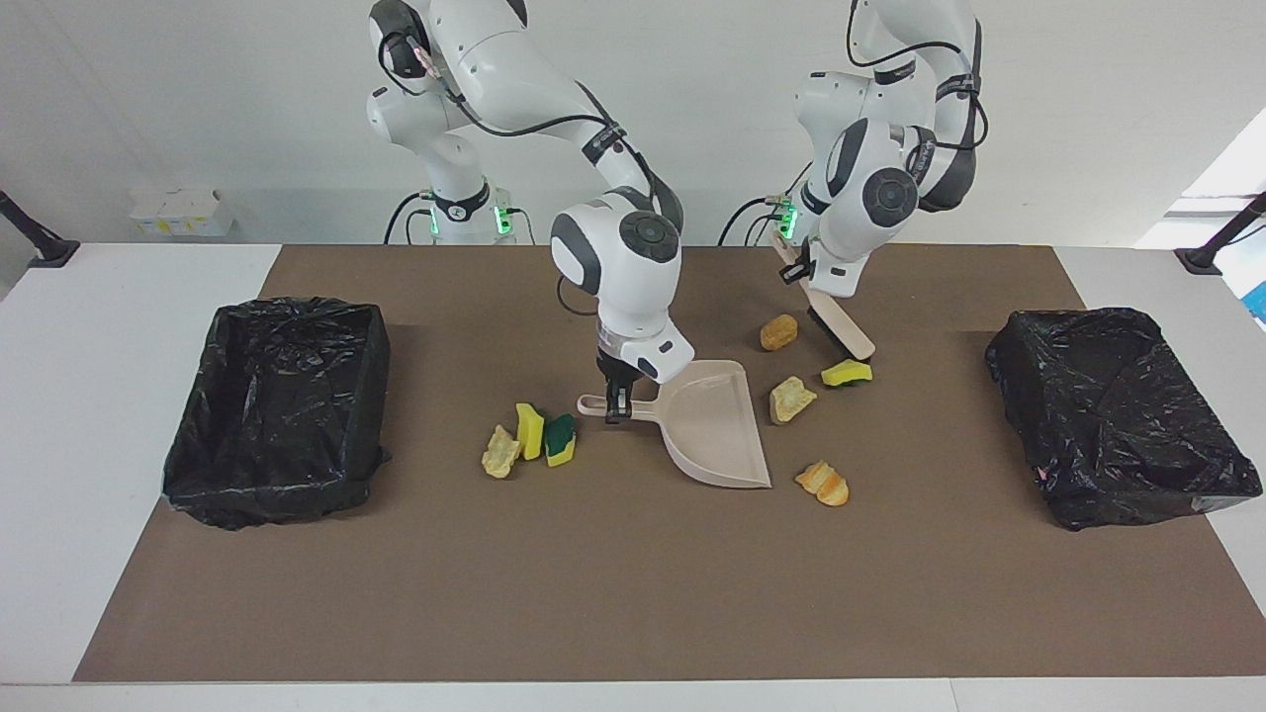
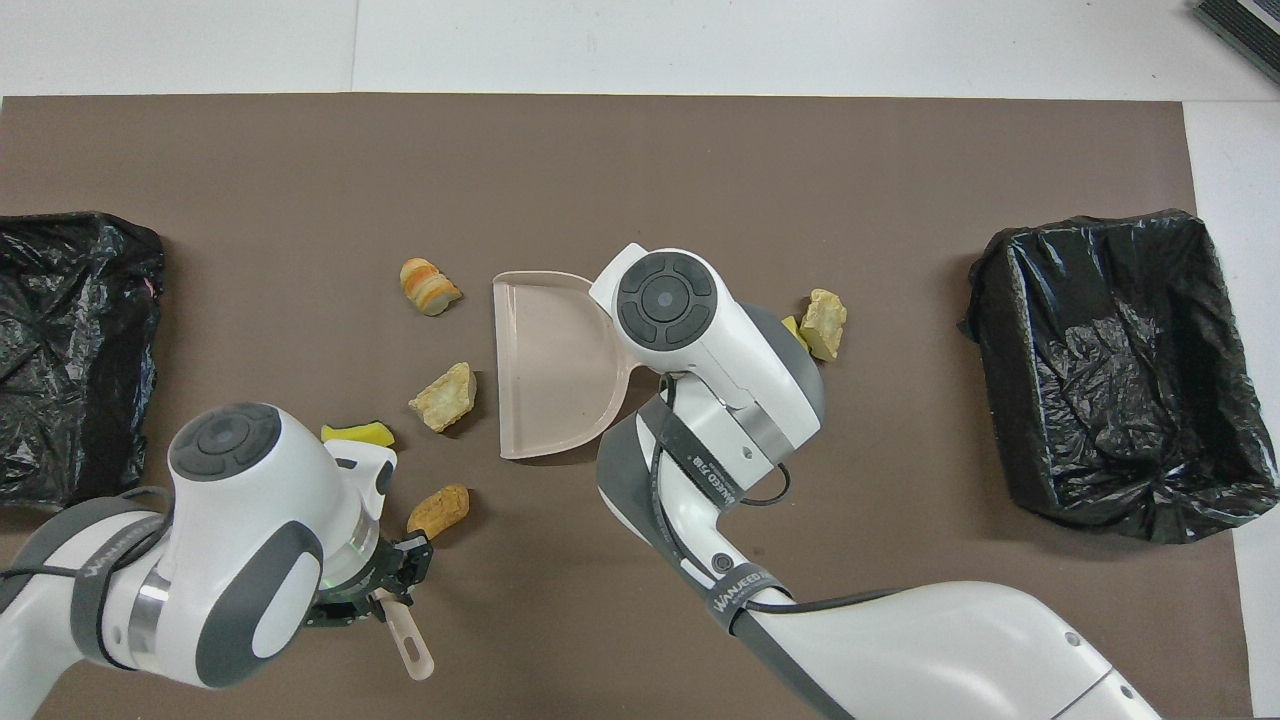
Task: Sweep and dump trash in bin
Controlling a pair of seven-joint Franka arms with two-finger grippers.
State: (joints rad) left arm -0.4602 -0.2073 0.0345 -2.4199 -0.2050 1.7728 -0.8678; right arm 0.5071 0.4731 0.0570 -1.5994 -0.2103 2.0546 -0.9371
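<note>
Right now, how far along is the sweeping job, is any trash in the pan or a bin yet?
Done: only the tools are picked up. The right gripper holds the dustpan by its handle; the left gripper holds the brush. The pan is empty, and no trash shows in either bin. Left: all seven pieces on the mat, such as the orange chunk, need sweeping in and dumping.

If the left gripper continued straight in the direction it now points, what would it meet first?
Probably the brown mat near the end of the brush handle: the left gripper points down at a slant toward that spot, though depth is unclear.
</note>
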